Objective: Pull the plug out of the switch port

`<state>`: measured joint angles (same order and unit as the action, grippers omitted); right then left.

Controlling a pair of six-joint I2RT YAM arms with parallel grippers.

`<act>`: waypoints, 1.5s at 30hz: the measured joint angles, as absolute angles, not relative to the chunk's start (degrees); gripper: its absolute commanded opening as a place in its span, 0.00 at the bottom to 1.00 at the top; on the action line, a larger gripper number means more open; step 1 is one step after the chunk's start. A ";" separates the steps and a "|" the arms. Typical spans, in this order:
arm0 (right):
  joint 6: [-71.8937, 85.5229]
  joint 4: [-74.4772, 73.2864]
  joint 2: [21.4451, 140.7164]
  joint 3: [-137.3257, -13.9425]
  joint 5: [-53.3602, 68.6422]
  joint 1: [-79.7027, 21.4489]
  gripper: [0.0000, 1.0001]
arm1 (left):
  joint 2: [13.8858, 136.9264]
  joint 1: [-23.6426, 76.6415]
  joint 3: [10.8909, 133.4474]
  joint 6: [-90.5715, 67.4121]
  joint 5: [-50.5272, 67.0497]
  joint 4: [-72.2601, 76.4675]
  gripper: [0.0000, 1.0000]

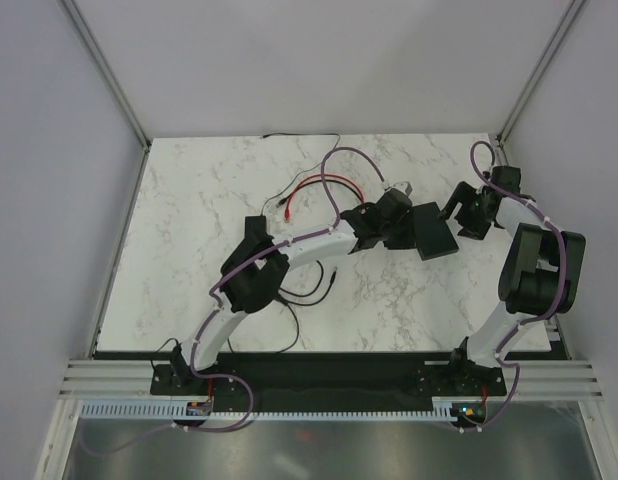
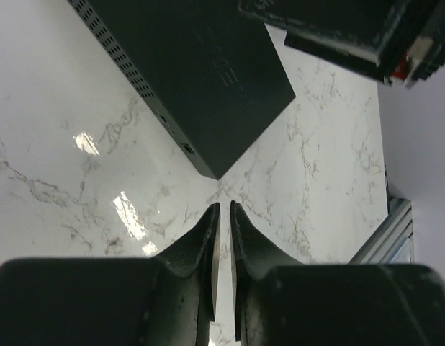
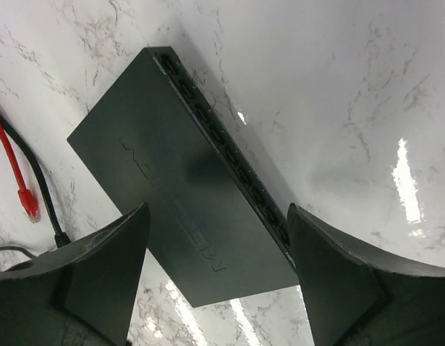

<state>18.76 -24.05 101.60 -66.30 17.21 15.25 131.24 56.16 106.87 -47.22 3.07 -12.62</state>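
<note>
The flat black switch box [image 1: 434, 233] lies on the marble table right of centre. In the right wrist view the switch box [image 3: 158, 180] shows a row of ports [image 3: 230, 148] along its edge, and all that show look empty. A red cable ends in a red plug [image 3: 28, 205] lying loose on the table, apart from the box; the plug also shows in the top view [image 1: 285, 210]. My right gripper [image 3: 219, 216] is open, one finger on each side of the box's near end. My left gripper [image 2: 224, 206] is shut and empty, just short of a corner of the box [image 2: 208, 79].
A black cable [image 3: 39, 184] runs beside the red one. Red and black cables [image 1: 319, 188] loop across the table's back middle, and another black cable [image 1: 309, 295] lies by the left arm. Both grippers [image 1: 407, 228] [image 1: 459, 213] flank the box closely.
</note>
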 measured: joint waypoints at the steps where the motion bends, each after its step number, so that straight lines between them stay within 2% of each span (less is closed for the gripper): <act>1: 19.22 -23.62 101.58 -65.71 17.85 15.25 0.83 | 132.22 55.77 107.87 -47.64 3.07 -12.78 0.17; 10: 21.47 -22.09 99.44 -62.67 18.94 15.25 0.80 | 137.91 51.94 111.63 -49.89 3.05 -13.54 0.31; 16: 22.57 -20.05 99.24 -61.87 19.84 15.29 0.79 | 141.82 50.59 116.03 -50.74 3.77 -13.76 0.47; 31: 23.42 -17.43 98.35 -58.76 19.62 15.66 0.76 | 147.09 50.09 121.97 -52.27 10.33 -11.81 0.46; 45: 27.75 -11.18 87.07 -42.83 20.97 15.94 0.67 | 149.80 48.05 124.22 -52.31 18.94 -10.09 0.46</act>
<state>27.75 -11.18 87.07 -42.83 20.97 15.94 149.80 48.05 124.22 -52.31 18.94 -10.09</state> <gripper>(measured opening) 0.677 0.459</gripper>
